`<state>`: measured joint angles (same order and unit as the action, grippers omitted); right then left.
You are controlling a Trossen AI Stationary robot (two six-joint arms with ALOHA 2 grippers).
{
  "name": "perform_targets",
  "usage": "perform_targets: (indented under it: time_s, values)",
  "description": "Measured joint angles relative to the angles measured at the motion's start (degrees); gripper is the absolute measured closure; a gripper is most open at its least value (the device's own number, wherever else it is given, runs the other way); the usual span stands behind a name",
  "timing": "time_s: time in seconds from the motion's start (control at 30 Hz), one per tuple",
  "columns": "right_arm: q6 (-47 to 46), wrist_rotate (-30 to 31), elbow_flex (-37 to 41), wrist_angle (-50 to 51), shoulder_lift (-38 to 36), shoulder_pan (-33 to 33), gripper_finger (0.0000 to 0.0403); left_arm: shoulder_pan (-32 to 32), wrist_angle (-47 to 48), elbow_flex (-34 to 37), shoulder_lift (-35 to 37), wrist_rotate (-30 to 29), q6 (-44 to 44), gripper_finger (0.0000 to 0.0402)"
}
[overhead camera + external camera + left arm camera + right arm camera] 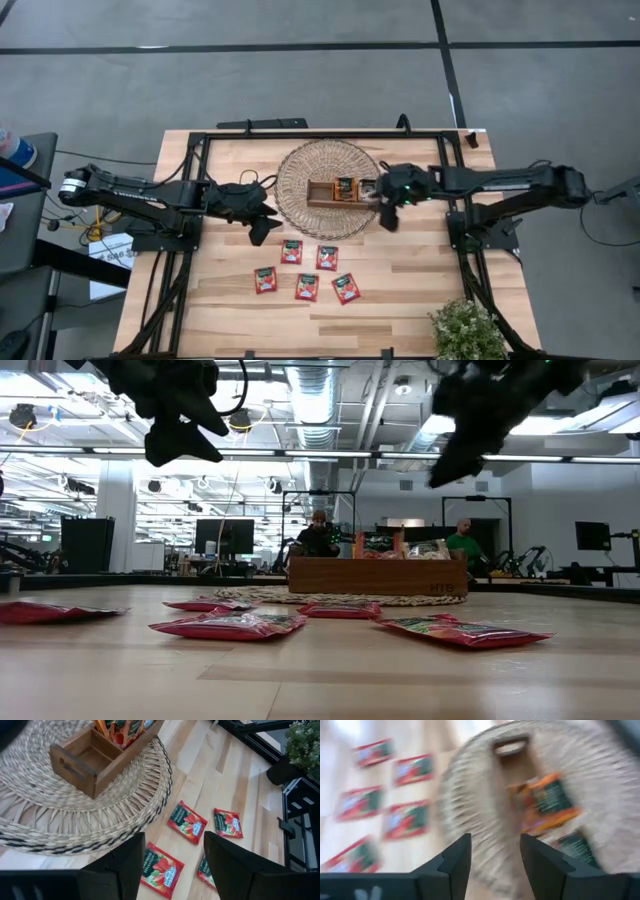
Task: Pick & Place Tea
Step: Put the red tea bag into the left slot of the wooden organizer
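- Right gripper (pixel 388 214) hangs just off the wooden tray's (pixel 322 200) right end, fingers apart, nothing in them.
- Five red tea sachets (pixel 307 288) lie loose on the table, orange ones stand in the tray.
- Left gripper (pixel 262 226) waits open, empty, near them.
- Tip: come straight down on one sachet, pinch its edge.

Left gripper (pixel 172 865) at 6 o'clock, fingers (pixel 127 865) apart, nothing between them. Wooden tray (pixel 95 757) at 11 o'clock on woven mat (pixel 75 815), orange sachets (pixel 122 730) upright in one compartment, end compartment bare. Red tea sachets (pixel 187 822) flat on table (pixel 225 780), centre to 4 o'clock. Plant (pixel 305 745) at 2 o'clock.
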<state>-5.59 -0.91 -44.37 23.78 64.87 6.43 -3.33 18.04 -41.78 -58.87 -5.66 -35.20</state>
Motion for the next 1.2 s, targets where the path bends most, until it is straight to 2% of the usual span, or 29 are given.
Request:
perform_targets:
  time_s: [0.13,0.27,0.43,0.6,0.87,1.1,1.2]
  values:
    - [-5.6,-4.7,0.0,11.2,-5.0,-3.9,0.0250,0.0,0.0,0.0,0.0,0.0,-1.3,0.0206]
    - [-12.3,-5.2,0.1,18.0,-7.1,-9.8,0.0256,0.0,-0.1,0.0,0.0,0.0,-1.7,0.0206]
    - [-15.8,-4.9,0.1,15.0,-6.2,-18.7,0.0261,0.0,-0.1,0.0,0.0,0.0,-1.7,0.0206]
    - [-17.4,-3.9,0.1,9.8,-2.0,-24.2,0.0271,0.0,-0.1,0.0,0.0,0.0,-1.7,0.0206]
    - [-12.6,-4.3,0.0,-3.1,7.1,-27.1,0.0277,0.0,1.1,0.0,0.0,-0.3,-1.7,0.0206]
    - [-5.1,-8.3,-4.9,-2.0,15.3,-27.1,0.0280,0.0,5.1,0.0,0.0,-0.4,-3.0,0.0206]
    - [-0.5,-8.3,-8.9,2.1,19.4,-27.5,0.0283,0.0,6.7,0.0,0.0,-0.4,-3.2,0.0206]
